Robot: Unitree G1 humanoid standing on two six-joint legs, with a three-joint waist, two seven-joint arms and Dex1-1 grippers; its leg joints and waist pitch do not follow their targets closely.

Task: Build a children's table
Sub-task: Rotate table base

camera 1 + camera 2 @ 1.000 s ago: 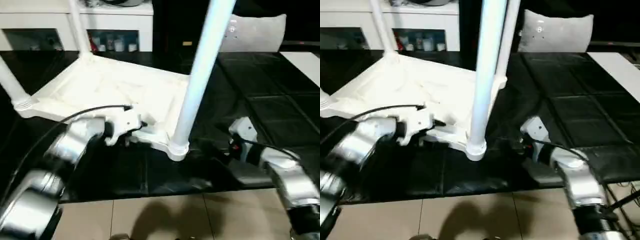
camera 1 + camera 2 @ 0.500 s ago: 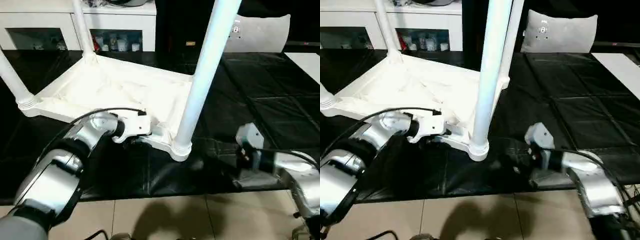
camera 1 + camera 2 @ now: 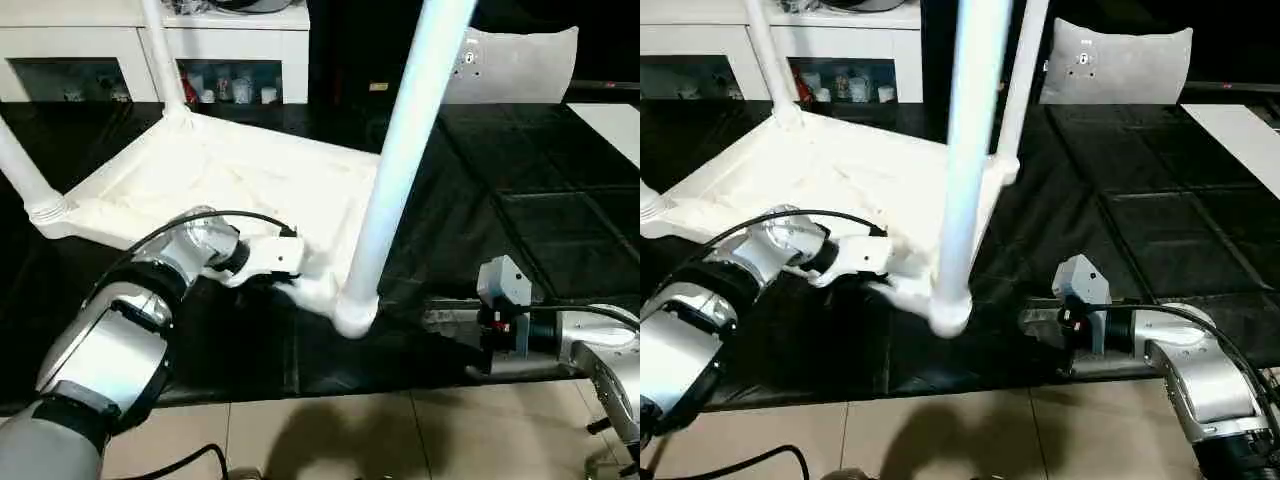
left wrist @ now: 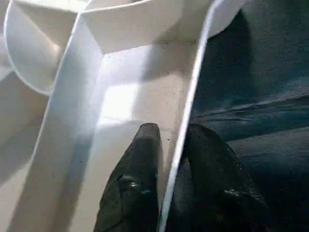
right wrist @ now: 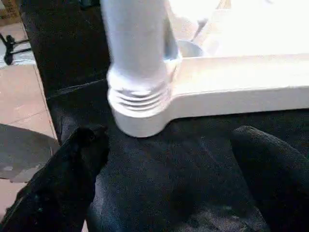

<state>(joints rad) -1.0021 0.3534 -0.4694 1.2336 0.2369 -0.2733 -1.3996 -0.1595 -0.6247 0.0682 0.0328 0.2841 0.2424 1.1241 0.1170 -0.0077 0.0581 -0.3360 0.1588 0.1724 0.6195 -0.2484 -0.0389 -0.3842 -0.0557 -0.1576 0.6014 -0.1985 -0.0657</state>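
Note:
The children's table (image 3: 230,180) lies upside down on a black mat, its white legs pointing up. The near leg (image 3: 400,150) stands in the front corner socket (image 5: 140,108). My left gripper (image 4: 169,133) reaches down over the front rim just left of that corner. One black finger (image 4: 140,159) is inside the thin rim wall and the other is outside, both closing on it. My right gripper (image 5: 174,140) hovers above the mat to the right of the corner and points at it. It is open wide, with nothing between its fingers (image 5: 82,150).
A white cabinet (image 3: 230,40) with glass doors stands behind the table. A grey cushion (image 3: 520,60) leans at the back right. The black mat (image 3: 520,200) stretches to the right, and tiled floor (image 3: 330,440) runs along its front edge.
My left gripper has slid in to the table's front rim and is closing its fingers around it. The right gripper has stayed open beside the corner.

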